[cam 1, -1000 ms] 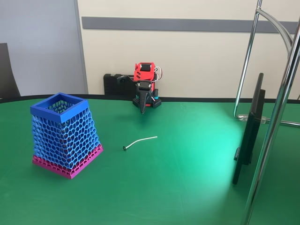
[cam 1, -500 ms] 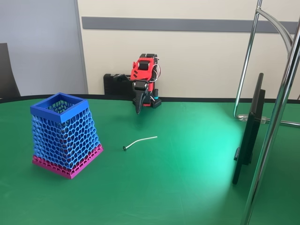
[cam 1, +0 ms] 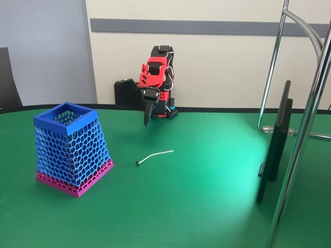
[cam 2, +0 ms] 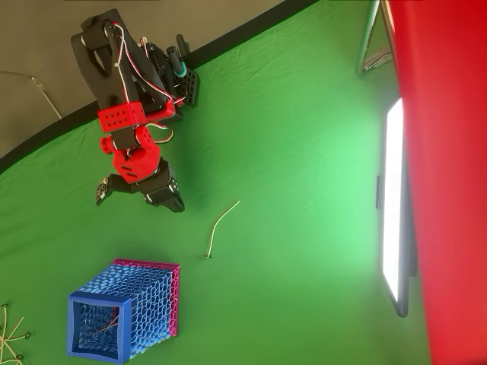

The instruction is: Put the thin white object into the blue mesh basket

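Thin white object (cam 1: 154,156) lies flat on the green surface (cam 1: 207,196), slightly curved, its small dark tip at the end nearer the basket. In the overhead view the stick (cam 2: 221,226) runs from about 1 o'clock down to 7 o'clock, with nothing touching it.

Blue mesh basket (cam 1: 71,149) stands upright at 9 o'clock from the stick in the fixed view, well apart from it, blue rim on top and magenta band at the base. From overhead the basket (cam 2: 125,309) sits at 7 o'clock from the stick, its open mouth facing the camera.

Red and black arm (cam 1: 156,72) rises at the far edge of the surface, bent forward, and the pincer (cam 1: 147,118) hangs point-down above the green, at 12 o'clock from the stick and clear of it. Overhead, the pincer (cam 2: 148,190) is at 9 o'clock from the stick's upper end, near but not touching. It holds nothing; the fingers look close together in the fixed view, though how far they are parted cannot be told for sure.

A dark screen (cam 1: 275,139) stands on edge at 3 o'clock, beside chrome stand tubes (cam 1: 305,129).
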`<state>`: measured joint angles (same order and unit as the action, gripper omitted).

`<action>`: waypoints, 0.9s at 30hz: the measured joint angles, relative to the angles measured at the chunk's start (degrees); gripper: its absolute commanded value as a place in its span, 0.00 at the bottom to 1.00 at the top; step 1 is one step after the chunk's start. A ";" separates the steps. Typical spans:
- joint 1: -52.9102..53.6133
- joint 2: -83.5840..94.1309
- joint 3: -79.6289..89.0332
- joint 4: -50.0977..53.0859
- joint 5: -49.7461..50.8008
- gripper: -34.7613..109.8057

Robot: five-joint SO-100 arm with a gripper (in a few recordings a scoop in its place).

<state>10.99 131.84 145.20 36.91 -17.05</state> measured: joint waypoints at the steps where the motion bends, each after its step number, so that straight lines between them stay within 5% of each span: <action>1: 0.00 -1.76 -1.41 -0.09 -1.76 0.26; 27: -3.87 -50.45 -53.09 26.81 -46.14 0.36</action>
<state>7.12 81.39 92.11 63.72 -63.19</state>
